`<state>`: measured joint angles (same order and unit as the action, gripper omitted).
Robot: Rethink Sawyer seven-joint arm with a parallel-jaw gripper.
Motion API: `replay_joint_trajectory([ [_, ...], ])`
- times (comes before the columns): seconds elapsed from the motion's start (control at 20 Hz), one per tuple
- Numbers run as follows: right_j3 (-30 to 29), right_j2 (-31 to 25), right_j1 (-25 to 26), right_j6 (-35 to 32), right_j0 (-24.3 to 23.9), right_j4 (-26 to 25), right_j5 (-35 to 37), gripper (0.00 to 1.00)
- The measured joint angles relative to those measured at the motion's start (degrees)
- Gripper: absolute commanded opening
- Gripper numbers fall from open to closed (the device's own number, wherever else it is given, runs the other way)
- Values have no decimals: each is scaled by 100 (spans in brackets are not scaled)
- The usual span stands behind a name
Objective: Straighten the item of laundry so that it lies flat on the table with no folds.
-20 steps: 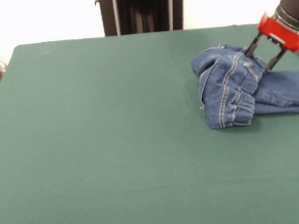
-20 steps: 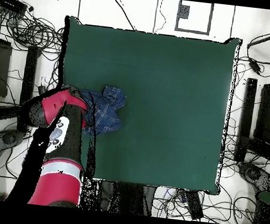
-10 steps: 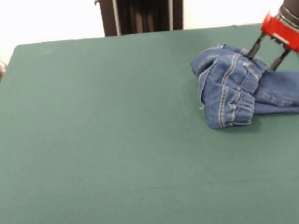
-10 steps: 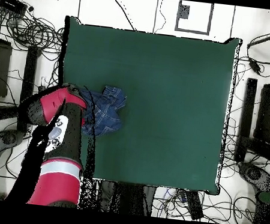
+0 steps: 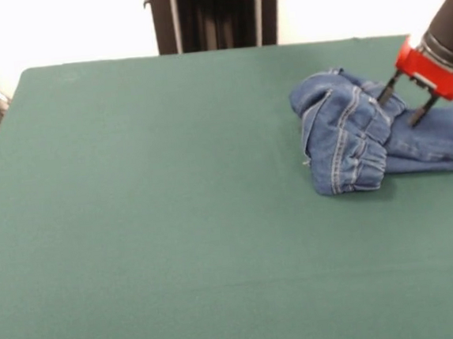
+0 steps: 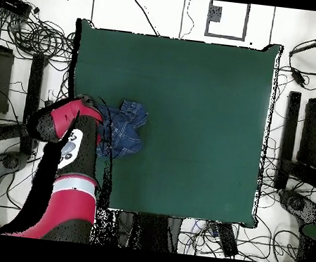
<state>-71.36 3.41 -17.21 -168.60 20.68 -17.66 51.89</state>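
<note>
Just below the tool [image 5: 401, 110], bunched jeans [image 5: 351, 139].

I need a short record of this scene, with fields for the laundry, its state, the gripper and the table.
laundry: small blue denim jeans with orange stitching
state: bunched in a heap, one leg running off the front view's right edge; not flat
gripper: open, fingers apart at the heap's top edge, not clamping the cloth
table: dark green top, jeans near one side edge

Blue jeans [image 5: 347, 139] with pale orange stitching lie bunched on the dark green worktop [image 5: 160, 223], beside the red-and-black tool [image 5: 400, 107].
</note>
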Motion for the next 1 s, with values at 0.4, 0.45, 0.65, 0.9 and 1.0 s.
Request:
replay_joint_trajectory([
  [0.4, 16, 13, 28, 1, -1, 1, -1, 100],
  [0.45, -30, 14, -25, 1, -1, 1, -1, 100],
  [0.65, -247, 17, -275, 0, 1, 0, 15, 100],
  [0.9, -611, 45, -690, 0, 24, 0, 180, 100],
  [1.0, -740, 70, -856, 0, 61, -1, 336, 100],
])
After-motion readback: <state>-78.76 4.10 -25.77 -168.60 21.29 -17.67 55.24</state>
